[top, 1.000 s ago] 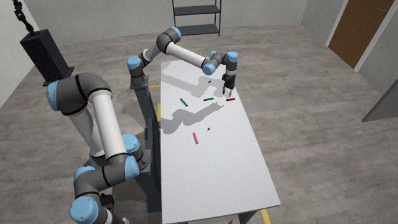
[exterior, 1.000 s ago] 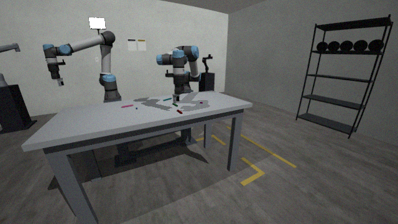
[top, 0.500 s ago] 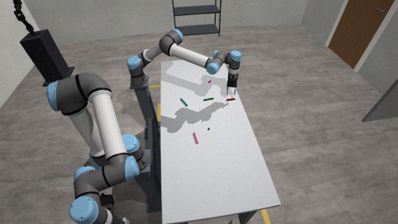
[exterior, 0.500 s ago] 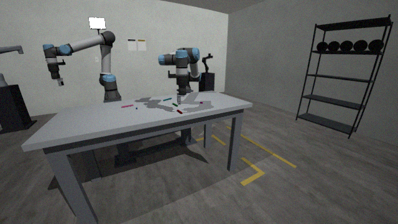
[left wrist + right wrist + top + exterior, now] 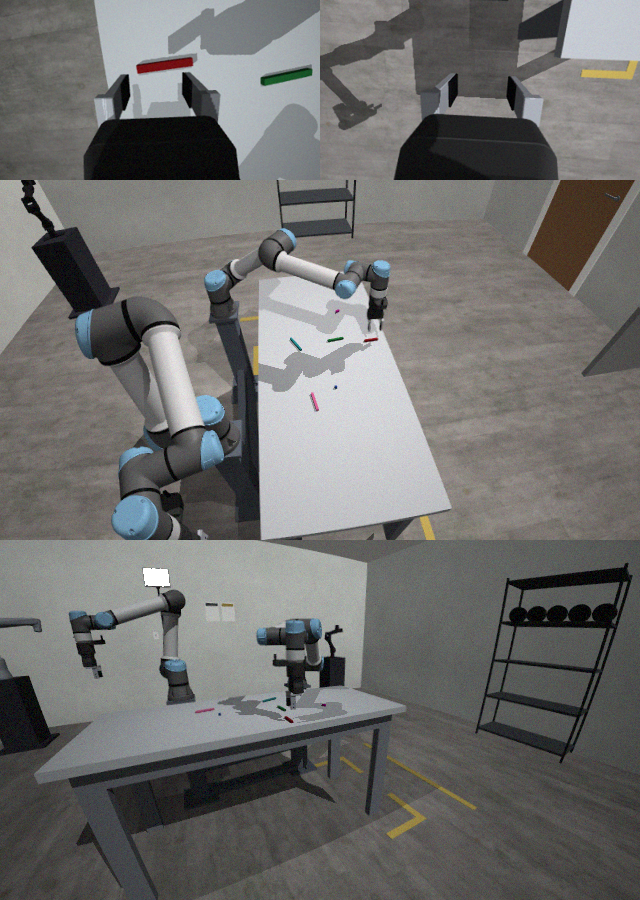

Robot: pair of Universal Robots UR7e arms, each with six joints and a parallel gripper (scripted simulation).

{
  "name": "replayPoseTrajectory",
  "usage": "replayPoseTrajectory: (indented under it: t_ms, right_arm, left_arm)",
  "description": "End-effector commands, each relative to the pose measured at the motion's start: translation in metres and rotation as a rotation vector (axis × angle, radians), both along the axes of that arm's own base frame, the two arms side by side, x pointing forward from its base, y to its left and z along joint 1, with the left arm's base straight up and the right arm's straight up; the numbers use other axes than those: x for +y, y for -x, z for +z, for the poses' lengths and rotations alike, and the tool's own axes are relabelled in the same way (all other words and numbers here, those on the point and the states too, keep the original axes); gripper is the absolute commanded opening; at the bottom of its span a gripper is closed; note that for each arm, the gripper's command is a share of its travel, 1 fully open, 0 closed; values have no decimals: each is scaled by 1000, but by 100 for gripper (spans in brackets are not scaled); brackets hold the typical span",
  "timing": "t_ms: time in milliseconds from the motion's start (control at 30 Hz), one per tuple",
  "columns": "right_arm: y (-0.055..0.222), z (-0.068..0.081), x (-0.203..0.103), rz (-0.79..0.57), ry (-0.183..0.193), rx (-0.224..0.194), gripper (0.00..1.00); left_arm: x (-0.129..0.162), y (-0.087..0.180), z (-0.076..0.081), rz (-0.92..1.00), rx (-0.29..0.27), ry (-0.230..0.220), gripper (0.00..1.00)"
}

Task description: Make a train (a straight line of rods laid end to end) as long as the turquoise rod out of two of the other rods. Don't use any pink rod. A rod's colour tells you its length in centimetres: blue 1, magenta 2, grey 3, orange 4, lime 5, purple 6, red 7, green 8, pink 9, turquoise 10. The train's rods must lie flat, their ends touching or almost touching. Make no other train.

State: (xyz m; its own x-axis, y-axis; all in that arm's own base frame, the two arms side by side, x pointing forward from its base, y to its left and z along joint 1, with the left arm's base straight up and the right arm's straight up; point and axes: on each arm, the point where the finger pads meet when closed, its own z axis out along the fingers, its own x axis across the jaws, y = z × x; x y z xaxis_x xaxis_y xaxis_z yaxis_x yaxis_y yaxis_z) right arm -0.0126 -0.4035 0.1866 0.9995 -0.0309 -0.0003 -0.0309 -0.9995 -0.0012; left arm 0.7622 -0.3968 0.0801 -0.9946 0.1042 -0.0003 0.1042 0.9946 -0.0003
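Below and just ahead of the left jaws (image 5: 375, 326) (image 5: 291, 702), the red rod (image 5: 371, 340) (image 5: 289, 719) (image 5: 165, 65) lies flat on the bench (image 5: 345, 460) (image 5: 165, 740) (image 5: 133, 24), near its long edge. Left jaws: fully open, nothing held, fingers pointing down over the bench. In the left wrist view the rod runs roughly across the gap, beyond the fingertips, not between them.

Off to one side of these jaws, farther in from the edge: green rod (image 5: 335, 339) (image 5: 281, 708) (image 5: 286, 76), flat, apart from the red. Beyond the green, farthest of the three from the jaws: turquoise rod (image 5: 296, 344) (image 5: 269, 699), lying at a different slant. Magenta rod (image 5: 337, 311) (image 5: 324, 705) also apart. Blue rod (image 5: 335, 387) (image 5: 219, 714) and pink rod (image 5: 314, 401) (image 5: 204, 710) lie well away from the left jaws, toward the right arm's half. Nothing seen standing between left jaws and red rod; arm shadows only.

Right jaws (image 5: 98, 672): fully open, nothing held, above the floor (image 5: 481, 72), outside the bench edge. No two rods touch.
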Motion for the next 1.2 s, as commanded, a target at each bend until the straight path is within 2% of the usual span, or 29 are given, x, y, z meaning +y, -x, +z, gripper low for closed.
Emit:
replayPoseTrajectory:
  t_ms: [0,1167]
  right_arm:
    - [0,0,0,0,1,0,100]
    - [0,0,0,0,1,0,100]
  left_arm:
    - [0,-3,2,27,-2,1,100]
    - [2,-6,2,67,-2,1,100]
